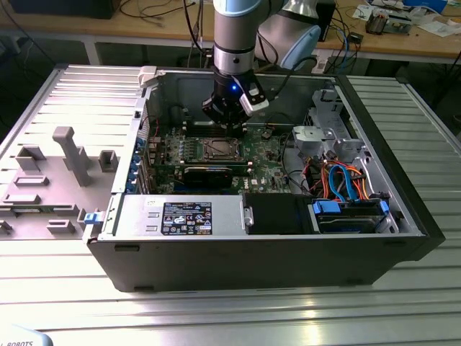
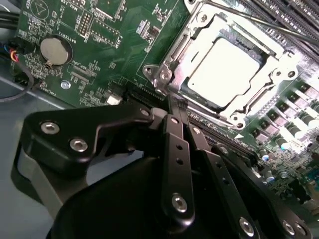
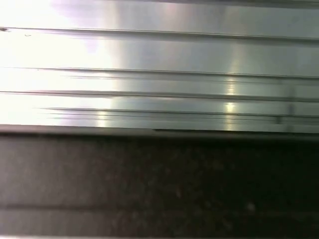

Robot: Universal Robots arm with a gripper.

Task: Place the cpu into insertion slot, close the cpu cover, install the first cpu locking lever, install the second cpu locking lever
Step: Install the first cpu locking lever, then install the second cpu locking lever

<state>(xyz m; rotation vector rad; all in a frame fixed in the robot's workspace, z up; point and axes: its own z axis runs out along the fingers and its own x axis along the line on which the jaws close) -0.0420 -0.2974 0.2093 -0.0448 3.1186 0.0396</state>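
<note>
Cpu (image 2: 224, 69) seated in insertion slot (image 2: 187, 92), cpu cover (image 2: 279, 67) down around it.
Gripper (image 2: 175, 102) w/ fingers pinched together, holding nothing, tips at socket edge nearest cam in second wrist view; above green board (image 1: 259, 162) in exterior view.

surface: bright ribbed silver metal panel (image 3: 159, 74), glare on ridges | adjoining: dark grey speckled flat band (image 3: 159, 184)

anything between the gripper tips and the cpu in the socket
In the second wrist view, the gripper ends at the socket's edge. Between it and the cpu lies only the silver cpu cover frame, closed around the chip.
</note>
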